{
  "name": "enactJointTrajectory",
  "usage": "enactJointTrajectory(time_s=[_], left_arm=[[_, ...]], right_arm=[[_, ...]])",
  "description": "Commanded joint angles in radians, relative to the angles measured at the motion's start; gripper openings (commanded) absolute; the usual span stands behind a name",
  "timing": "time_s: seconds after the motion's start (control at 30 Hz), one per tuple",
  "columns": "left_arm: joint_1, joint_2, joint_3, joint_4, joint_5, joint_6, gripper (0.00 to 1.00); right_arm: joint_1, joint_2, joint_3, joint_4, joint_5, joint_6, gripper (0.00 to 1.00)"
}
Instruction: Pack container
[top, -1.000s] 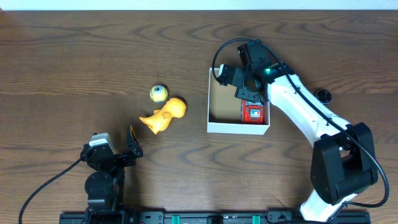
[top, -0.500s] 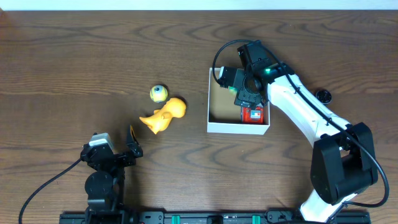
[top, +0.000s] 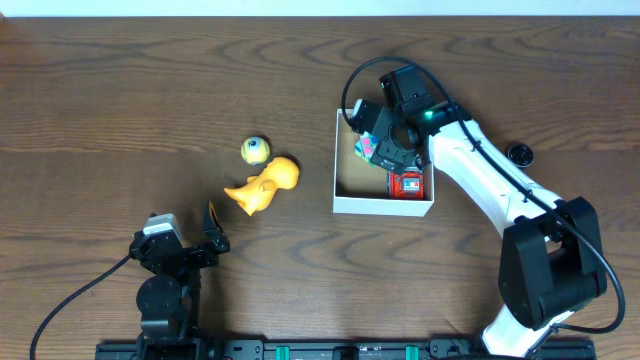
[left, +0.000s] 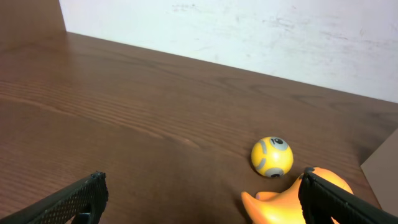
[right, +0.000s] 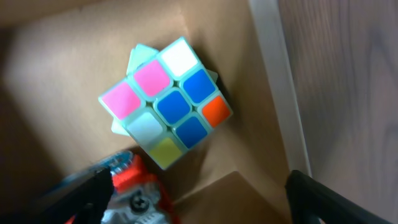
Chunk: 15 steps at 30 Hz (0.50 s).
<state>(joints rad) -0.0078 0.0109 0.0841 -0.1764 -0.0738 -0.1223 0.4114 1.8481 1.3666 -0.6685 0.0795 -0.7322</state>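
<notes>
Dark wood table (top: 120, 80) bears the cardboard box (top: 383, 205) right of centre, likely light and flimsy, best pinched by one wall; right gripper (right: 199, 196) hovers over it, jaws apart; left gripper (left: 202, 199), well away, jaws likewise apart.

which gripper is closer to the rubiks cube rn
Right. The right gripper hangs just above the Rubik's cube, which lies inside the container. The left gripper is far off across the table, outside the container.
</notes>
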Motion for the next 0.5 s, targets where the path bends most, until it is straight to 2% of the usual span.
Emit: enactJointTrajectory(time_s=[0.0,0.1,0.17,0.23,0.47], left_arm=[[-0.002,-0.006,-0.029,-0.008,0.01,0.017,0.98],[-0.002,-0.006,-0.029,-0.008,0.01,0.017,0.98],[-0.002,-0.006,-0.029,-0.008,0.01,0.017,0.98],[-0.002,-0.006,-0.029,-0.008,0.01,0.017,0.98],[-0.002,-0.006,-0.029,-0.008,0.01,0.017,0.98]], right_arm=[[0.028,0.002,0.006,-0.005,-0.004,0.193,0.85],[0.04,0.002,0.006,-0.013,-0.053,0.316,0.76],[0.047,0.002,0.006,-0.015,-0.112,0.39,0.62],[0.051,0.002,0.006,-0.016,-0.145,0.486,0.55],[0.05,0.004,0.005,-0.019,-0.118,0.728,0.66]])
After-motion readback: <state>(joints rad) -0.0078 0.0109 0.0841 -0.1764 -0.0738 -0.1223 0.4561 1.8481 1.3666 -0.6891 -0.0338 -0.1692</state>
